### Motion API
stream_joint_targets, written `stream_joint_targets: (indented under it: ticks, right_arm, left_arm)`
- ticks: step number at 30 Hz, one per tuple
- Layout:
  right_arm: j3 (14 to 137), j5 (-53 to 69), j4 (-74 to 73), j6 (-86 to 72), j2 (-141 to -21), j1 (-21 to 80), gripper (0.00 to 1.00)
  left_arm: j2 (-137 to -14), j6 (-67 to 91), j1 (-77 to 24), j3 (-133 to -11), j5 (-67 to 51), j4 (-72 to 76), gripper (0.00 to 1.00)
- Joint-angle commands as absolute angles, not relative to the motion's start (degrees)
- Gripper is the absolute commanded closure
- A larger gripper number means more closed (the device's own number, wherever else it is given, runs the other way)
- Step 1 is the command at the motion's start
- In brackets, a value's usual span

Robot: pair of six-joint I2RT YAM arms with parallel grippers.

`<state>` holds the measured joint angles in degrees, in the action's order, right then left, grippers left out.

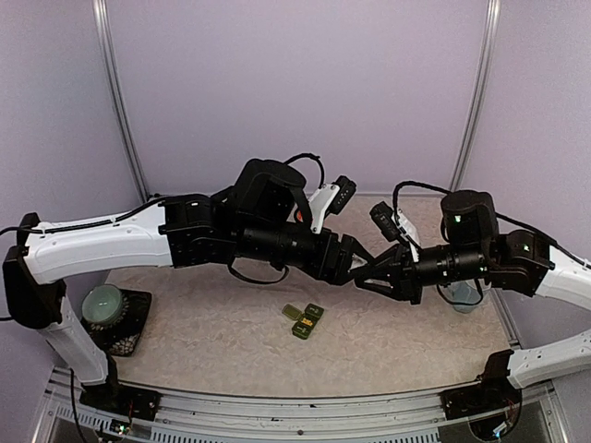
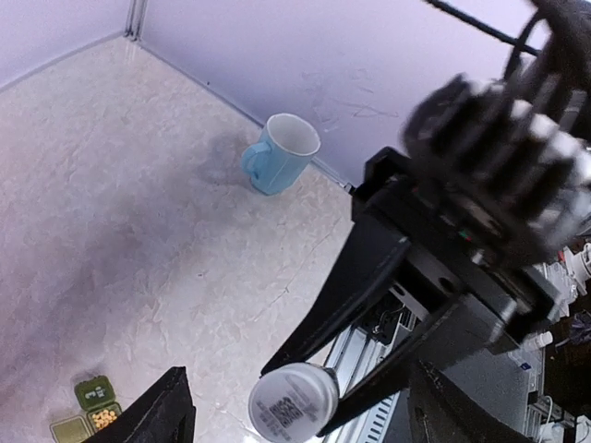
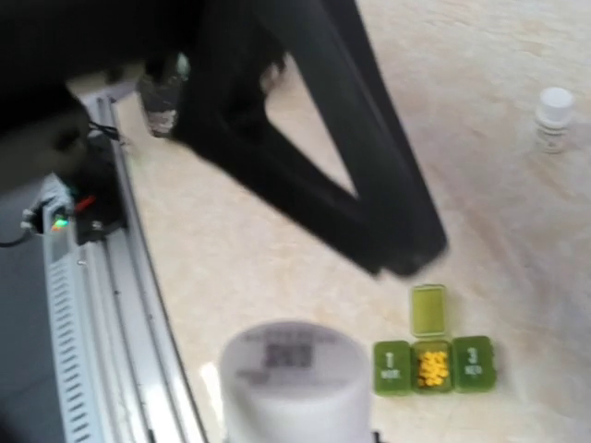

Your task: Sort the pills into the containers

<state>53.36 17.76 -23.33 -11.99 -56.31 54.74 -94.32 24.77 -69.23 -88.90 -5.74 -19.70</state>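
The containers lie on the table as a green strip of three. The middle compartment is open with yellow pills inside, and its lid is flipped back. Lids 1 and 3 are down. The strip also shows as the containers and the containers. Above the table my right gripper is shut on a white pill bottle, its long black fingers clamping the sides. My left gripper faces the bottle's coded end, open, with its fingers wide on either side and apart from it.
A pale blue mug stands near the right wall, partly behind the right arm. A second white bottle stands upright on the table. A pale green round object on a dark base sits at the left. A metal rail runs along the near edge.
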Motion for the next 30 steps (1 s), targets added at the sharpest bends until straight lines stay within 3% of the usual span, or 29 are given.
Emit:
stream_joint_targets:
  ticks: [1,6,10,17,24,30]
  right_arm:
    - [55.46,10.64,-24.61,-10.59,-56.61,56.85,0.99]
    - [55.46,9.49,-24.72,-10.8,-56.56,57.81,0.99]
    - [55.47,8.43,-24.9,-10.76,-56.26,58.07,0.99]
    - [55.81,8.04,-24.44,-10.76,-55.99,58.17,1.0]
    - [55.96,11.45,-23.44,-11.23,-55.13,58.08,0.99]
    - [55.39,21.15,-19.69,-12.79,-52.77,56.39,0.98]
  left_arm:
    - [-97.06,29.29,-68.72,-92.04,-4.31,-23.16,0.27]
    - [-97.77,30.03,-67.56,-92.14,-4.44,-22.54,0.42]
    - [-97.01,30.65,-67.4,-91.33,-5.26,-21.26,0.48]
    - [-97.91,30.39,-67.71,-91.16,-7.52,-20.71,0.74]
    - [-97.75,27.04,-68.78,-90.51,-11.51,-18.79,0.86]
    - [-96.09,24.1,-69.28,-88.29,-13.89,-16.11,0.88]
